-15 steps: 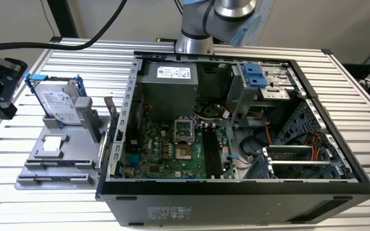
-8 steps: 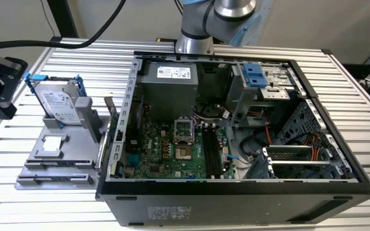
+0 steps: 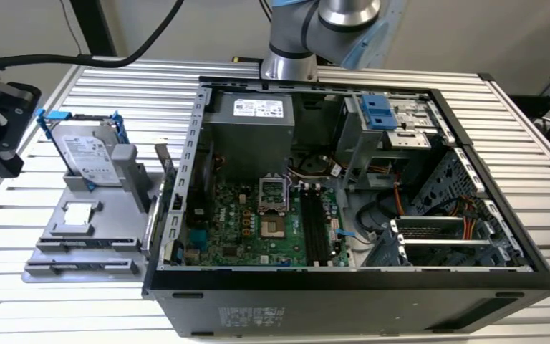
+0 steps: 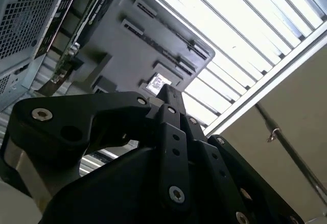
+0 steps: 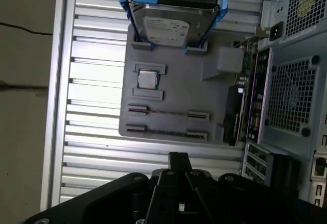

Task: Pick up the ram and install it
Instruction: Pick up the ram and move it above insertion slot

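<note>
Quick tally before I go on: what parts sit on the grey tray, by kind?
hard drive: 1
processor chip: 1
ram: 2
expansion card: 1
Total: 5

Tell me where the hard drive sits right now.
In the exterior view, the hard drive stands in its blue bracket on the grey holder tray, on the exterior view's left, just outside the open computer case.
</note>
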Available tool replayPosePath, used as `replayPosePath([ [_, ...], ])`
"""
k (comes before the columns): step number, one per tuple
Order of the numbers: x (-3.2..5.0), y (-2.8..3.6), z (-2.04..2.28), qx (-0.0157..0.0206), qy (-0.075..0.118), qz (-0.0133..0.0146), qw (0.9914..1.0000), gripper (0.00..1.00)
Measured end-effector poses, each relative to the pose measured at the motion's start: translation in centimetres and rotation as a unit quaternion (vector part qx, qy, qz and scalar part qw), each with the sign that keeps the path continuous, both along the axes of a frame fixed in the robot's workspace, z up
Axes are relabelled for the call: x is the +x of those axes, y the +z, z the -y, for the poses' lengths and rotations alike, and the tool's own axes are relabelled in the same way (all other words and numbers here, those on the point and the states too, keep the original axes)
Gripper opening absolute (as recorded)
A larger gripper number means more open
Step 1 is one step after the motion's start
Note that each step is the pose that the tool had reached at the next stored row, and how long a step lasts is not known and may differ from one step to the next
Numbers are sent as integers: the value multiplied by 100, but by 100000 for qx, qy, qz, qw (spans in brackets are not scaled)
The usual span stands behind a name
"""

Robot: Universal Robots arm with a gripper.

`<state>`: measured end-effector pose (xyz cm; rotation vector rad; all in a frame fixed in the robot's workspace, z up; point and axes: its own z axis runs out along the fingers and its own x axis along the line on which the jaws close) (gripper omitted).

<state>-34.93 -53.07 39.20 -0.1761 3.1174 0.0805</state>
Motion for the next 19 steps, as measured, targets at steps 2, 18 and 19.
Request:
replayPosePath([
  [2, 1, -1, 0, 7, 1827, 8, 99983, 0],
  [18, 0, 0, 0, 1, 13162, 5, 99130, 0],
  [19, 0, -1, 0, 3, 13953, 4, 99022, 0],
])
